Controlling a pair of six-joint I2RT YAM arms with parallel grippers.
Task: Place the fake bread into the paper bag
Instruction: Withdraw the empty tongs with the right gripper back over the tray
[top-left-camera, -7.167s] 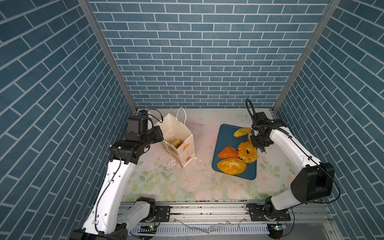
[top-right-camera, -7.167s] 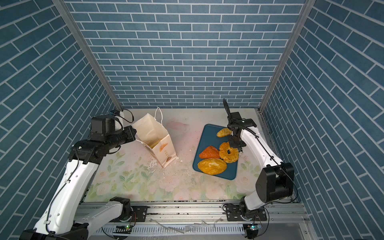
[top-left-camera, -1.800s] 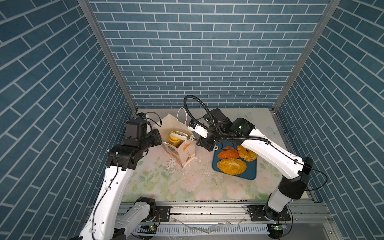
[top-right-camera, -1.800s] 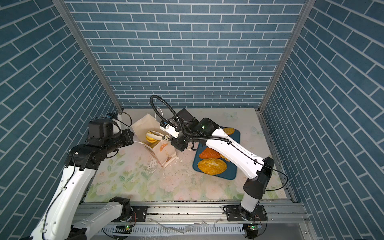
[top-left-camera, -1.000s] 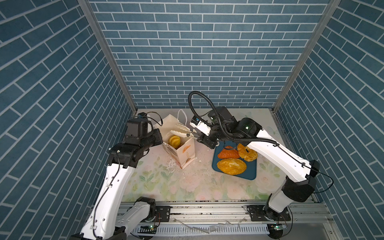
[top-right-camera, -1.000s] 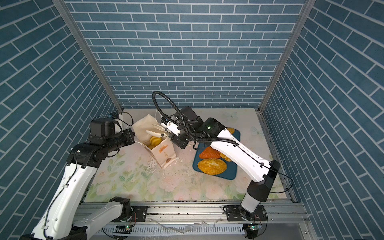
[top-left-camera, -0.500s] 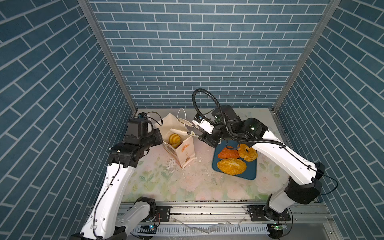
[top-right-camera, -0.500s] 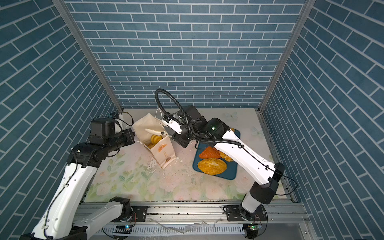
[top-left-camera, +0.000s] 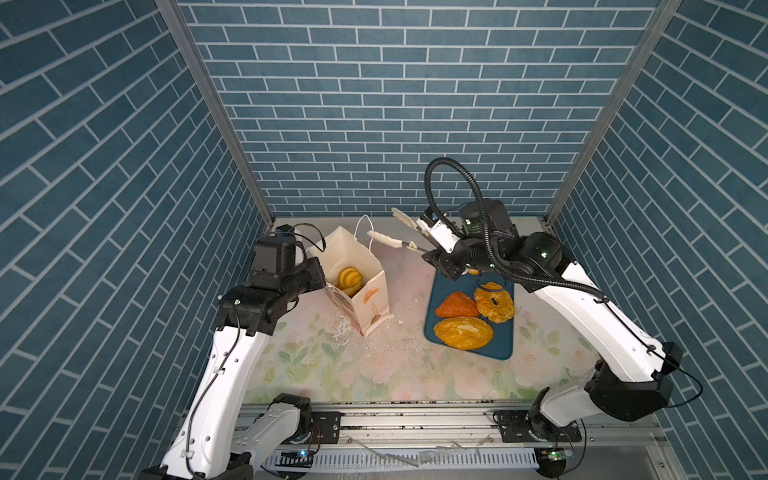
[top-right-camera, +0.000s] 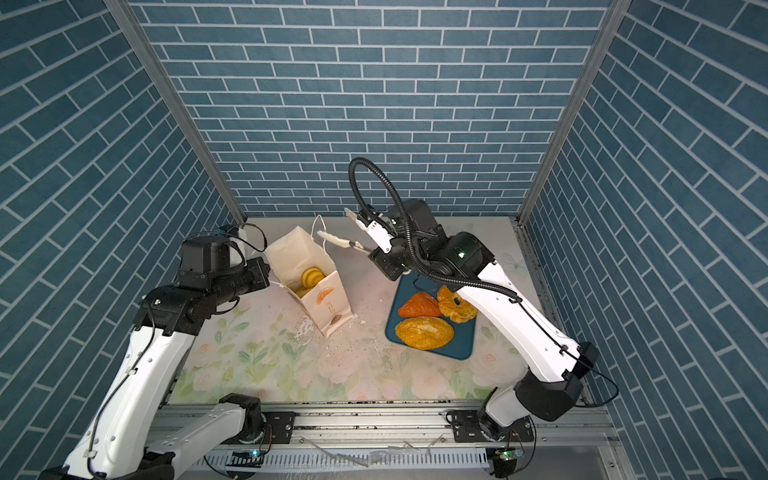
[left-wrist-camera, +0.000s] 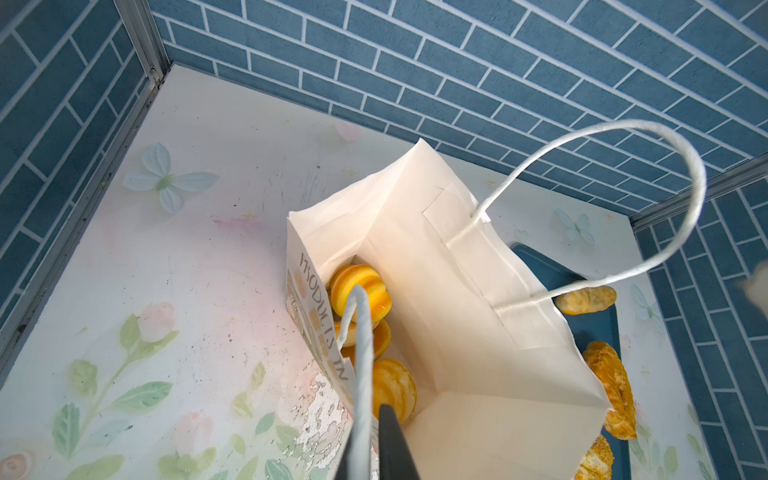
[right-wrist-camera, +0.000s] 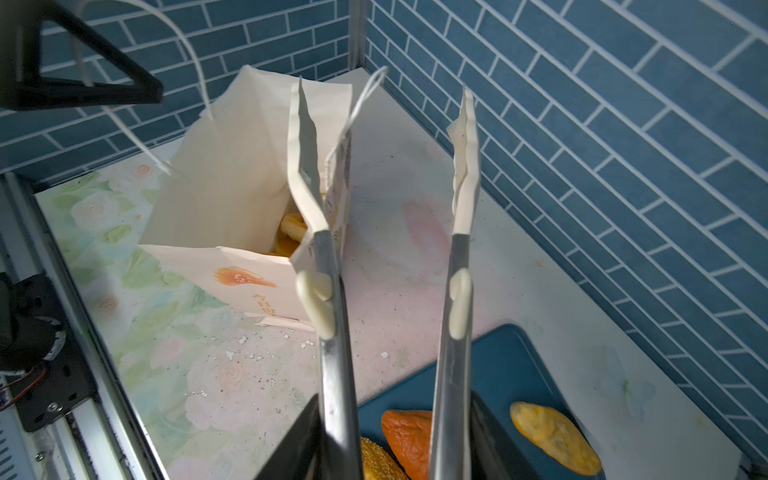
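- Fake bread sits in two lots. At least three striped golden buns lie piled at the bottom of the paper bag; the top one shows through the mouth in both top views.
- The rest lies on the dark blue tray, right of the bag.
  - Seeded oval loaf: near end, long axis across the tray.
  - Reddish triangle: behind the loaf, apex toward the back wall.
  - Ring: lies flat, up against the triangle's right corner.
  - Small oblong bun: far end, mostly hidden under the right arm from above.
- The bag stands upright on the table, mouth open upward. The mouth's longer side slants back-left to front-right in both top views.
- Left claw: pressed together on the bag's near cord handle, at the bag's left rim.
- Right claw: clamped round the shafts of metal tongs. Their cream tips are spread with nothing between them. The tongs point left toward the bag, tips by the far cord handle.
- The tray's long axis runs front to back.
- Pale flakes are scattered on the table between bag and tray.
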